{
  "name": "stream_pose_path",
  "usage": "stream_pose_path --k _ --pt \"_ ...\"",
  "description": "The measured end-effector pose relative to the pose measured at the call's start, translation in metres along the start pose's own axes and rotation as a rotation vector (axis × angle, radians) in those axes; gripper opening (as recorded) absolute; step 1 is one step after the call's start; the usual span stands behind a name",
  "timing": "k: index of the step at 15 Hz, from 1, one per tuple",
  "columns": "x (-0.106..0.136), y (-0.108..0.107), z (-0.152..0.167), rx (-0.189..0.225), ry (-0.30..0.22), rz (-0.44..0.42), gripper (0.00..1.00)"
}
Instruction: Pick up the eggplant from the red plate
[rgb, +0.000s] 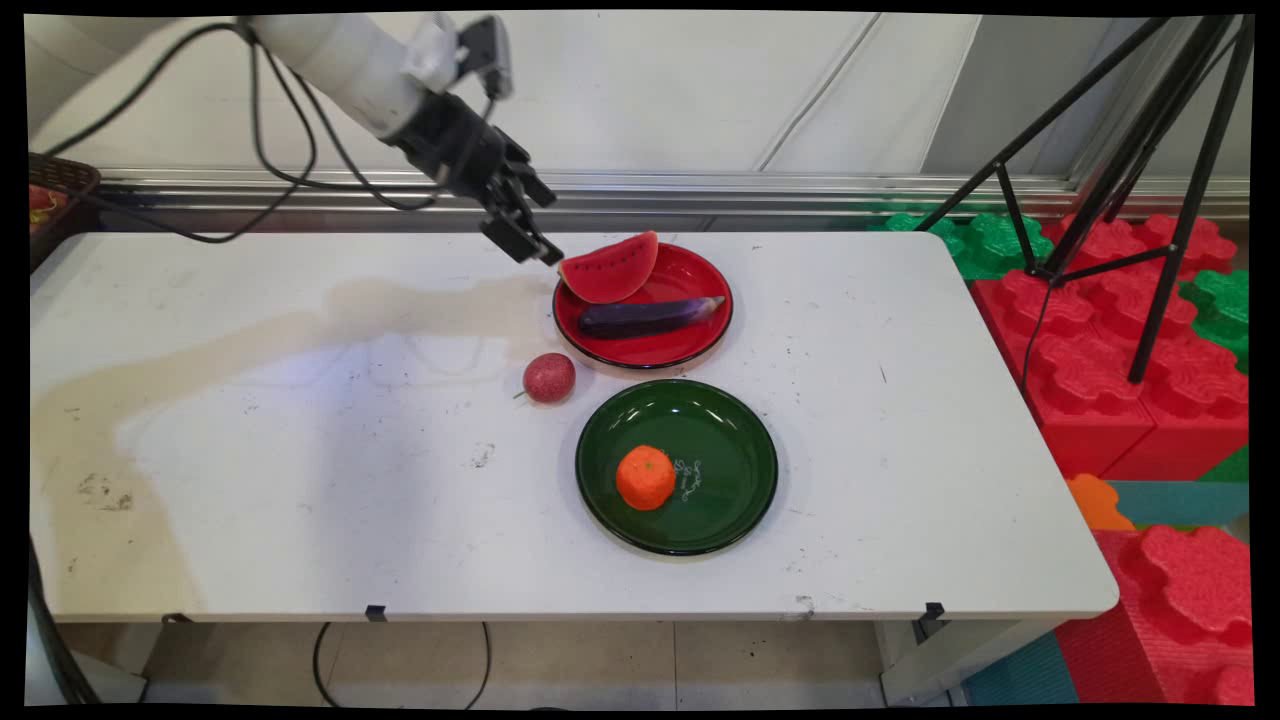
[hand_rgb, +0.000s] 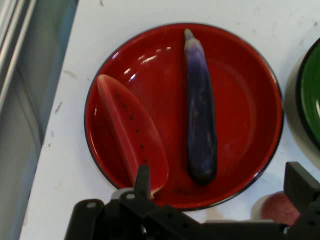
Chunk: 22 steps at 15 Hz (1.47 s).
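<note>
The white arm (rgb: 330, 60) reaches in from the upper left, angled downward to the right, with black cables (rgb: 270, 150) looping off it. At its end the black two-finger gripper (rgb: 530, 245) points down and rightward, held above the table surface. In the hand view its fingers (hand_rgb: 142, 182) stand well apart, one slim finger at the left and a blockier one at the right edge, nothing between them.

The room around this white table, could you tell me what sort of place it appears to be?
Probably a robotics lab or test area: a robot arm's gripper works over toy food on plates, a black tripod stands beside the table, and large foam blocks are stacked on the right.
</note>
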Motion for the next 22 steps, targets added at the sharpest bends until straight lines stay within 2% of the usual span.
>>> stream_pose_path --k 12,22 --pt "0.015 -0.009 0.099 -0.059 -0.128 0.03 1.0" --pt "0.016 -0.013 0.14 -0.102 -0.18 0.045 1.0"
